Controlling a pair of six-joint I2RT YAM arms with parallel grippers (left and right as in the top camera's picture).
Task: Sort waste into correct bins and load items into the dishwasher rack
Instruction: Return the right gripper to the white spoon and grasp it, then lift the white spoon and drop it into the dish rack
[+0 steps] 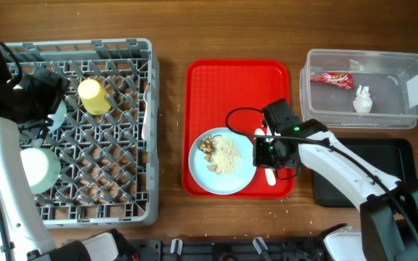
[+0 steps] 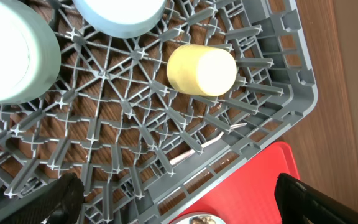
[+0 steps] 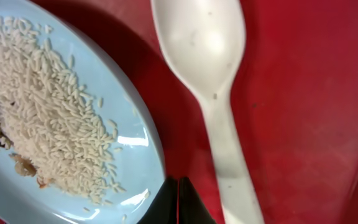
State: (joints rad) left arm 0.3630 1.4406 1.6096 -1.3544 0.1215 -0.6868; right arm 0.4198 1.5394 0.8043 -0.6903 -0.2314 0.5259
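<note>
Hovering low over the red tray (image 3: 303,93), right claw (image 3: 178,202) is sitting clenched w/ nothing in it, tips beside the smooth white plastic spoon (image 3: 210,74) and glossy pale-blue plate (image 3: 145,134), prob. lining up a spoon pick. Left claw (image 2: 182,202) is hanging released over the grey lattice rack (image 2: 278,93), yellow cup (image 2: 202,70) resting inside.

Handle of spoon (image 3: 210,93) cut off below, plate (image 3: 140,113) cropped at left
</note>
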